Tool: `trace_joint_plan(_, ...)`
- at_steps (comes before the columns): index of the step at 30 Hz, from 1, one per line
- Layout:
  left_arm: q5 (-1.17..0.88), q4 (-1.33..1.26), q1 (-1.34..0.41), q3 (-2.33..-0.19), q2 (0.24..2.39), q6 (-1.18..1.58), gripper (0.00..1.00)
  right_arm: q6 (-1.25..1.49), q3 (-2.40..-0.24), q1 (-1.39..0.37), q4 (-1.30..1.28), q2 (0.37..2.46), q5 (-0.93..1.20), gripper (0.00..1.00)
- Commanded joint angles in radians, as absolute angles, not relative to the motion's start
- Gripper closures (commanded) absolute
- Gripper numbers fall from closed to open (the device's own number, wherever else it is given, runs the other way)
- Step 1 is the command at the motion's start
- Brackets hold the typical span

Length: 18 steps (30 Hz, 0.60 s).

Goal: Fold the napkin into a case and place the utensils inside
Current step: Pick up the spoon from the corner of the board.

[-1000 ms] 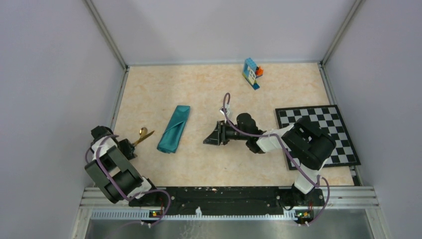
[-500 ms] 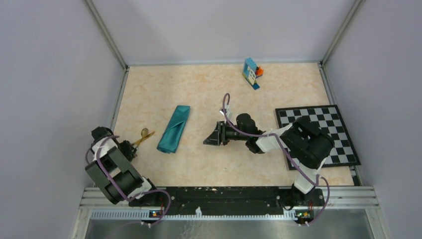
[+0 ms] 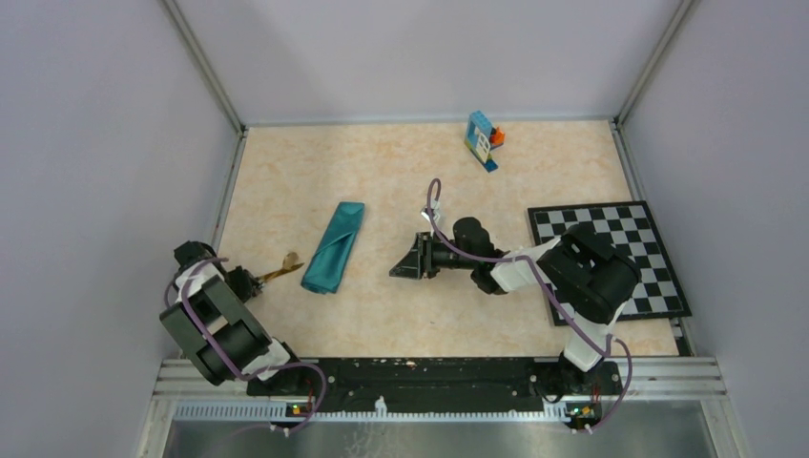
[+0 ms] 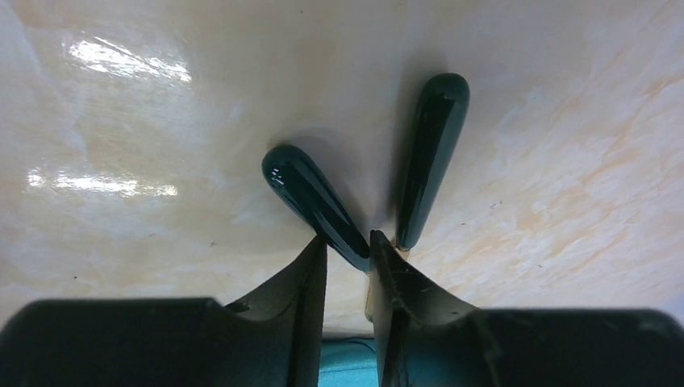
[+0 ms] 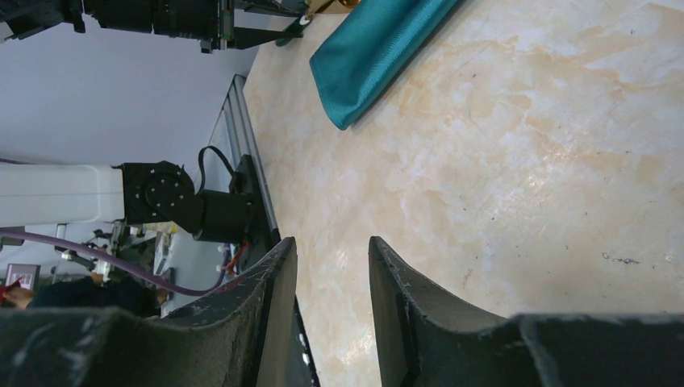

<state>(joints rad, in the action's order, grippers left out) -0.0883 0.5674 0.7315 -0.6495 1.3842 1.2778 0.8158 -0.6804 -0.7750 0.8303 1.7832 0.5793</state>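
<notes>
Fingers (image 4: 310,270) of left gripper (image 4: 348,256) are pinching nearly closed on utensils (image 4: 319,201), right where two dark green handles are crossing. One handle is passing behind a finger, so that hold is looking doubtful. Pieces are looking thin, stiff, light and glossy, so probably slippery; gripping at the neck seems best. Folded case (image 3: 334,246) is lying just beside them, soft and likely shifting if nudged. Right gripper (image 3: 405,262) is hovering narrow and empty, well apart. Golden ends are showing beyond the fingers; pocket's diagonal edge is showing across the case.
</notes>
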Motion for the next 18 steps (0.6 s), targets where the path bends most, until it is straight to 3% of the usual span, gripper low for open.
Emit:
trace_joint_plan(1, 0.051, 0.526, 0.738, -0.571, 1.457, 1.236, 0.71, 0.816, -0.670, -0.764, 0.897, 1.791, 0.597, 0.62)
trace_joint_plan(18, -0.058, 0.519, 0.828, -0.577, 1.295, 1.074, 0.99, 0.825, -0.670, -0.762, 0.907, 1.795, 0.604, 0.62)
